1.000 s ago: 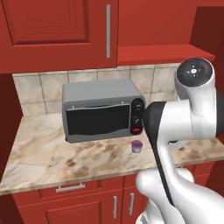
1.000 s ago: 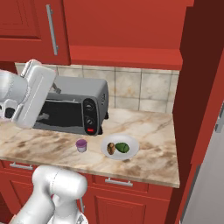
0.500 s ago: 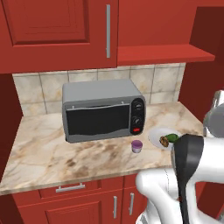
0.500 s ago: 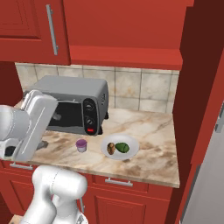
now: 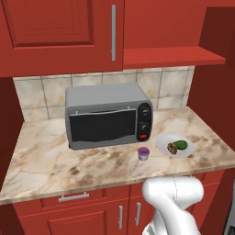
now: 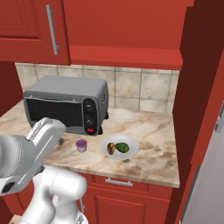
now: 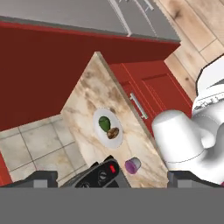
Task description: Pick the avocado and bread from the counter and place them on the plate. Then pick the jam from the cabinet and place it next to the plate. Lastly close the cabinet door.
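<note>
- A marble surface (image 5: 55, 156) above red drawers carries a grey toaster oven (image 5: 108, 114).
- A pale plate (image 5: 163, 147) sits right of the oven, holding the avocado (image 5: 181, 144) and bread (image 5: 172, 148) side by side.
- The purple jam (image 5: 144, 153) jar stands just beside the plate, in front of the oven.
- The cabinet (image 5: 59, 32) door above appears shut.
- The gripper (image 7: 112, 180) is spread wide, holding nothing, high above the surface.

- You have a grey toaster oven (image 5: 108, 117) with a dark glass door; two black knobs and a red button sit on its right-hand panel; in the hand view its panel shows just beyond and between the fingertips
- You see a pale tiled backsplash (image 6: 140, 89) behind it
- Low red drawers with short silver handles (image 6: 118, 182) run below
- In the hand view, wood flooring (image 7: 194, 26) lies far off toward the upper right
</note>
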